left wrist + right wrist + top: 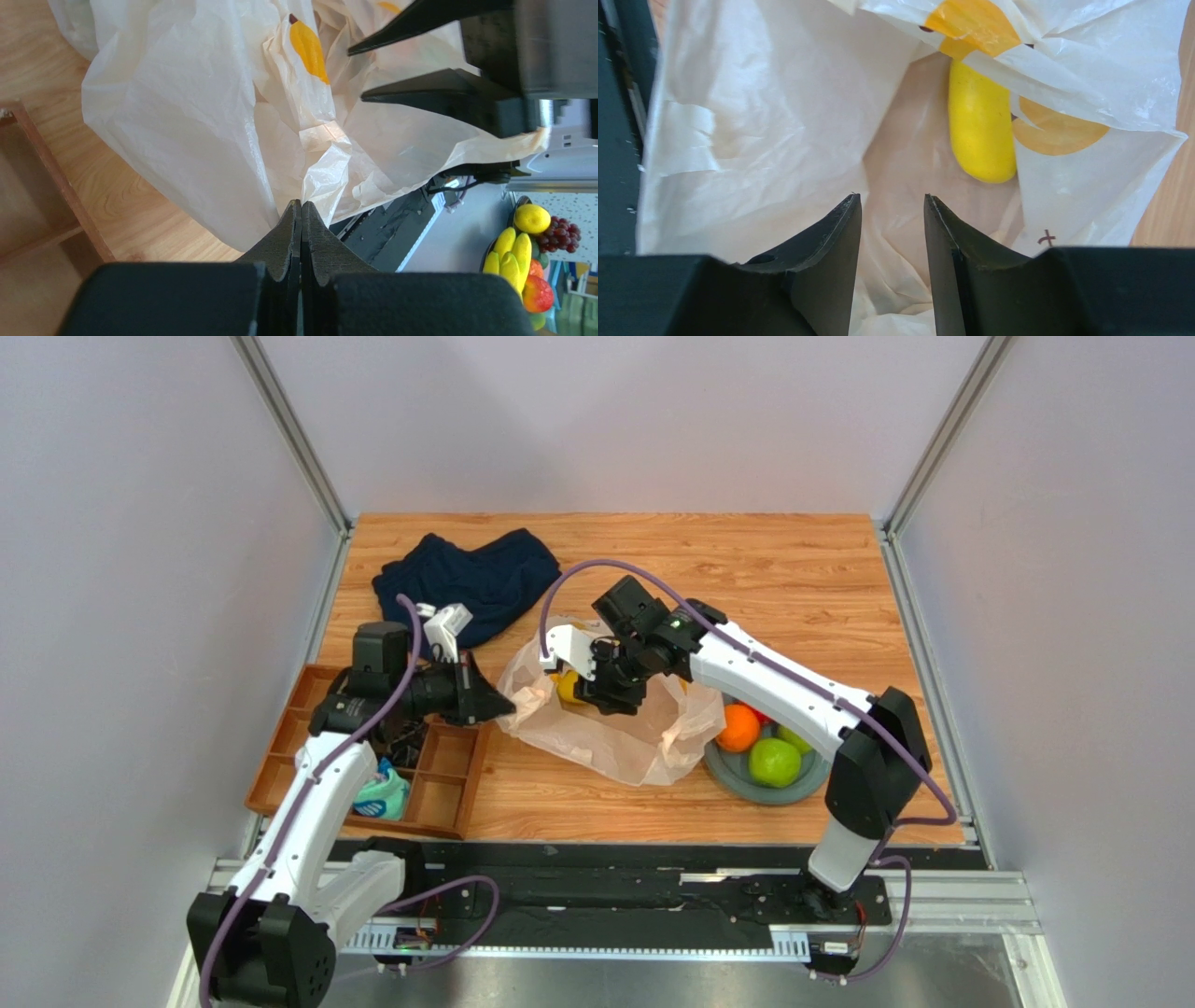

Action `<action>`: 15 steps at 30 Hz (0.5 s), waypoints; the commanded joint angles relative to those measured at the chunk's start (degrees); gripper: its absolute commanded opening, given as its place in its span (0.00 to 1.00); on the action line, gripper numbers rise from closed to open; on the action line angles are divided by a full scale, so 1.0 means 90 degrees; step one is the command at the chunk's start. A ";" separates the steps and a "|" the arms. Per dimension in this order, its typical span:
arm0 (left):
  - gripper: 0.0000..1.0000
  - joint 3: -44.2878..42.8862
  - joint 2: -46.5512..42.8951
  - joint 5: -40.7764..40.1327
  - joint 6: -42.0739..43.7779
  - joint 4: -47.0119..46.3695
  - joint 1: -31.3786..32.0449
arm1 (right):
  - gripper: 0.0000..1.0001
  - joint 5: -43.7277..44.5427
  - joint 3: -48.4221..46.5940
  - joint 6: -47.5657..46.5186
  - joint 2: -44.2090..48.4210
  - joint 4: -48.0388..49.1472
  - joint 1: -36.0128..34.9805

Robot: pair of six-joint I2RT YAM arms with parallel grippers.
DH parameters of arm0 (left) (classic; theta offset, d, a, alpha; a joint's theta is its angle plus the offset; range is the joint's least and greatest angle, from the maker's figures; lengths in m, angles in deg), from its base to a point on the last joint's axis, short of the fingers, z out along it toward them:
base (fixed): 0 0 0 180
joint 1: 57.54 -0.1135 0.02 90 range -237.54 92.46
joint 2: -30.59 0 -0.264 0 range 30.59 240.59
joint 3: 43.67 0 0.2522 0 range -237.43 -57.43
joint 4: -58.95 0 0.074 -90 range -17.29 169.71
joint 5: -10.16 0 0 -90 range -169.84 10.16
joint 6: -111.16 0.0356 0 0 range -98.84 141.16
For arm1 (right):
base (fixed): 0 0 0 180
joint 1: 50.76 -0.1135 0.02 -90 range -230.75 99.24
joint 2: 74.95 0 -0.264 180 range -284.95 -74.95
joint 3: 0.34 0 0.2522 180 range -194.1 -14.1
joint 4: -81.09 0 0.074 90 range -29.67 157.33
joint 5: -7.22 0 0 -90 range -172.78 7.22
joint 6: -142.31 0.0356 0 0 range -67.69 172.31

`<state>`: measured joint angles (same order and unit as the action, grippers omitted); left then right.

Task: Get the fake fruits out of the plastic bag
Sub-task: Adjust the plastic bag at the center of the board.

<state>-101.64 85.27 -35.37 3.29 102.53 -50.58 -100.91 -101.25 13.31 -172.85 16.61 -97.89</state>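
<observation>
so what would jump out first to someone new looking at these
The crinkly cream bag in the middle of the table, with the right gripper open at its mouth and a yellow fruit lying inside. The left gripper is shut on the bag's left edge. To the right, a grey bowl holds an orange and a green apple.

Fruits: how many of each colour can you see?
On the table:
Orange: 1, the glossy round orange plastic fruit in the grey bowl
Green: 2, the glossy round green plastic apple and another green fruit in that bowl
Yellow: 1, the glossy yellow plastic fruit inside the crinkly cream plastic bag
Red: 1, partly hidden in the grey bowl
Total: 5 seen; the bowl may hide more
</observation>
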 commanded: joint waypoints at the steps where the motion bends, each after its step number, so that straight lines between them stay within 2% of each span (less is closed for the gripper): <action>1: 0.00 -0.0323 -0.0069 0.0187 0.0276 -0.0042 -0.0041 | 0.42 0.0442 -0.0394 -0.0958 -0.0351 -0.0556 0.0110; 9: 0.00 -0.0479 0.0135 0.0313 0.0491 -0.0023 -0.0041 | 0.47 0.0725 -0.0677 -0.1330 -0.1015 -0.0478 0.0315; 12: 0.00 -0.0508 0.0194 0.0935 0.0520 0.0006 -0.0041 | 0.53 0.0774 -0.0678 -0.1496 -0.1123 -0.0322 0.0413; 15: 0.00 -0.0673 0.0069 0.1326 0.0569 0.0336 -0.0041 | 0.53 0.0872 -0.0590 -0.1574 -0.1133 -0.0341 0.0549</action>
<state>-103.91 87.01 -30.76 6.29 103.19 -50.58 -94.81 -104.92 1.94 -183.17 12.78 -94.48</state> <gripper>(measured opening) 0.007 0.534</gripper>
